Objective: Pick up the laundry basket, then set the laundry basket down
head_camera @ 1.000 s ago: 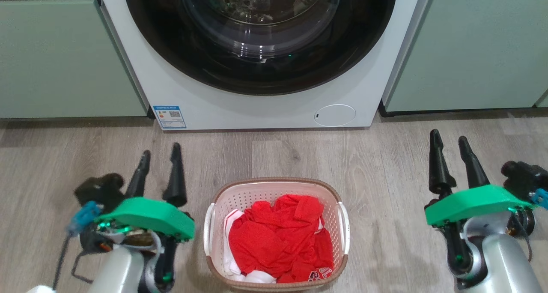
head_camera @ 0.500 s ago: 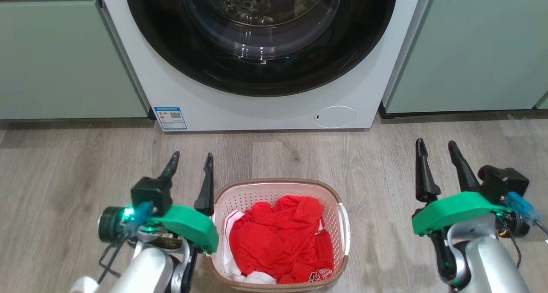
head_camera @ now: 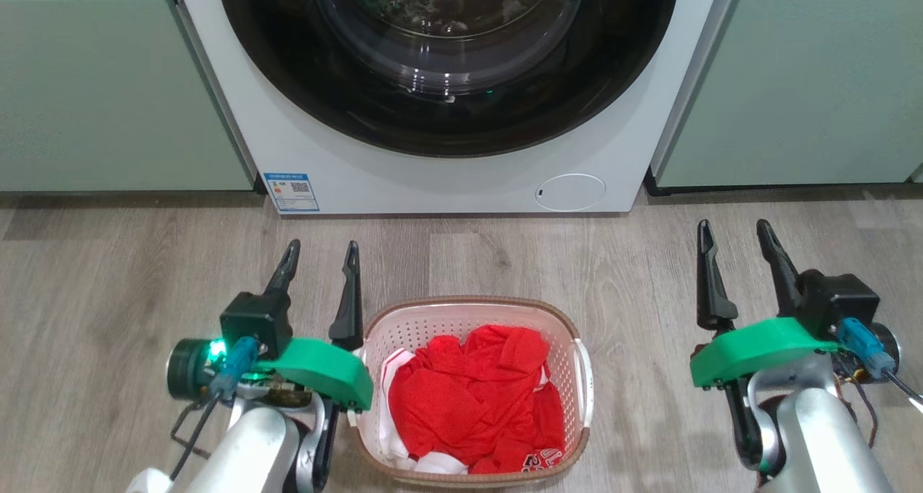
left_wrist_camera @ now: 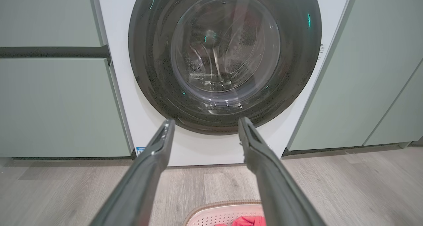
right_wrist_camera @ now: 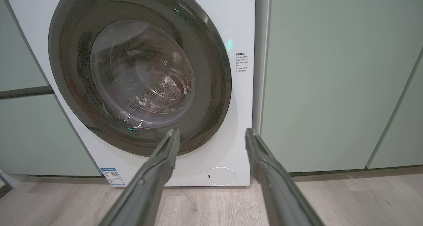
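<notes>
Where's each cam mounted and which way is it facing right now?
Head: on the head, facing forward and down at floor, basket and washer; both forearms and open jaws show, left beside the basket.
Left wrist: low, facing the washer door along its two fingers; basket rim at bottom.
Right wrist: same, further right, cabinet alongside; its fingers show.
Shared: all three show the washer; head and left wrist share the basket.

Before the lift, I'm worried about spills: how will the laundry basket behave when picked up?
The laundry basket is perforated plastic, so probably light and fairly stiff. The red clothes inside look soft and few, adding little weight. Lifted by one side handle alone, it would likely tilt.
</notes>
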